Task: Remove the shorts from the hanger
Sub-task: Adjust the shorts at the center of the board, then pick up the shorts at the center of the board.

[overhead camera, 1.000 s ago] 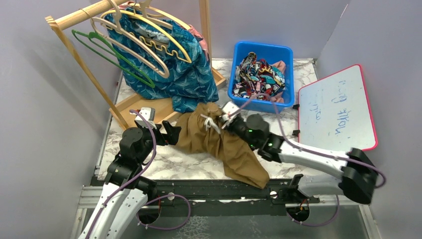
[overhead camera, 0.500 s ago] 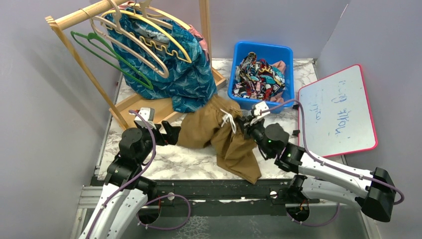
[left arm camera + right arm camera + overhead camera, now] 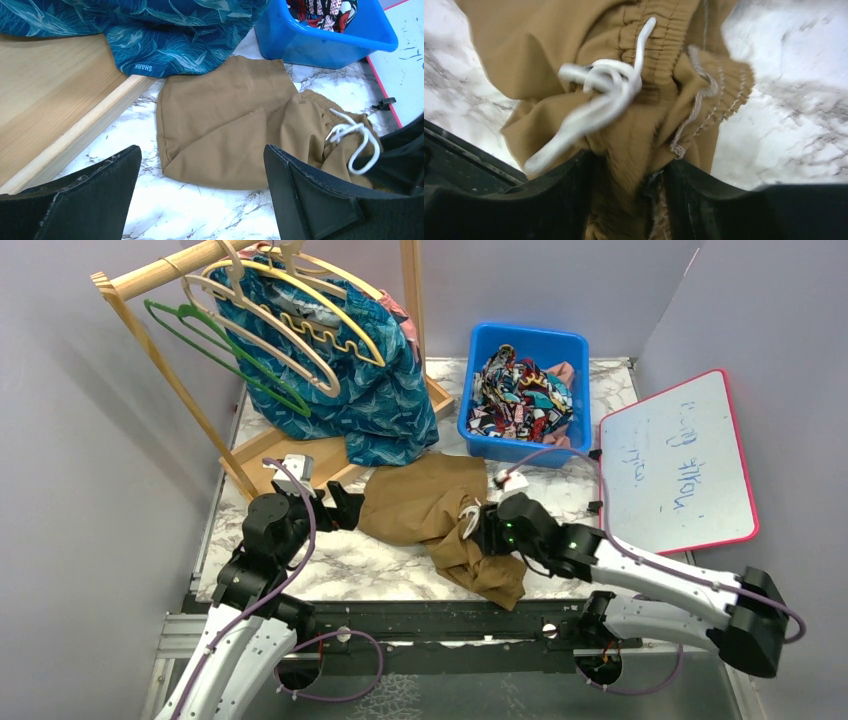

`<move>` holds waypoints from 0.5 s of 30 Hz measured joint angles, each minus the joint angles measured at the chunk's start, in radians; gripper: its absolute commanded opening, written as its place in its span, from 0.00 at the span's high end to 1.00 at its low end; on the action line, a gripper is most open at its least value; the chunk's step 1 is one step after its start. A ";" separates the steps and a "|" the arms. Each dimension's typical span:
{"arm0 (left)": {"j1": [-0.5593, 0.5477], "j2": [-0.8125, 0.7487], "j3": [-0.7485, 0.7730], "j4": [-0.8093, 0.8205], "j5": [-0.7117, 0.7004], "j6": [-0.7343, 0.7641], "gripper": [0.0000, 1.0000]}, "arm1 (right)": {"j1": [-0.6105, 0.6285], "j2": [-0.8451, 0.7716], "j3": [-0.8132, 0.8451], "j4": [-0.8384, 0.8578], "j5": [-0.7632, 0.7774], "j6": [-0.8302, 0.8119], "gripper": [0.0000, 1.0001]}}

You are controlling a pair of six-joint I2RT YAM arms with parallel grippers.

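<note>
One pair of olive-brown shorts (image 3: 425,505), crumpled flat beneath right claw (image 3: 629,170).
Soft, light, limp; elastic waistband (image 3: 659,45) bunched between half-parted jaws, grip unclear. Left claw (image 3: 201,152) gaping, empty, hem just ahead. Best pinched at waistband, not drawstring (image 3: 594,95).

- The teal leaf-patterned fabric shorts (image 3: 175,35), hanging to the left of the blue plastic bin (image 3: 320,47), carry the word "SHARK" in small white capitals. It stands close to the lower edge of the cloth and shows in the left wrist view, slightly tilted.
- The white rectangular whiteboard with a pink frame (image 3: 720,420), lying to the right of the blue plastic bin, carries blue handwriting in a few short lines that run sideways in the top view. The strokes are too faint and small to read as words.
- The multicolour comic-print cloth (image 3: 520,395) inside the blue plastic bin has a busy print; whether it holds any lettering is too small to tell.
</note>
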 measured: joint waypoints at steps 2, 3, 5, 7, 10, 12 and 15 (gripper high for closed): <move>0.000 0.000 0.000 0.000 0.000 0.000 0.05 | 0.000 0.083 0.014 -0.026 -0.057 0.008 0.12; 0.000 0.000 0.000 0.000 0.000 0.000 0.05 | 0.000 0.130 0.027 -0.039 -0.088 0.002 0.02; 0.000 0.000 0.000 0.000 0.000 0.000 0.05 | 0.000 0.205 0.059 -0.059 -0.121 0.000 0.00; 0.000 0.000 0.000 0.000 0.000 0.000 0.05 | 0.000 0.266 0.097 -0.073 -0.135 -0.004 0.00; 0.000 0.000 0.000 0.000 0.000 0.000 0.05 | 0.000 0.339 0.157 -0.090 -0.131 -0.008 0.00; 0.000 0.000 0.000 0.000 0.000 0.000 0.05 | 0.000 0.385 0.198 -0.098 -0.125 -0.017 0.00; 0.000 0.000 0.000 0.000 0.000 0.000 0.05 | 0.000 0.453 0.261 -0.098 -0.121 -0.044 0.00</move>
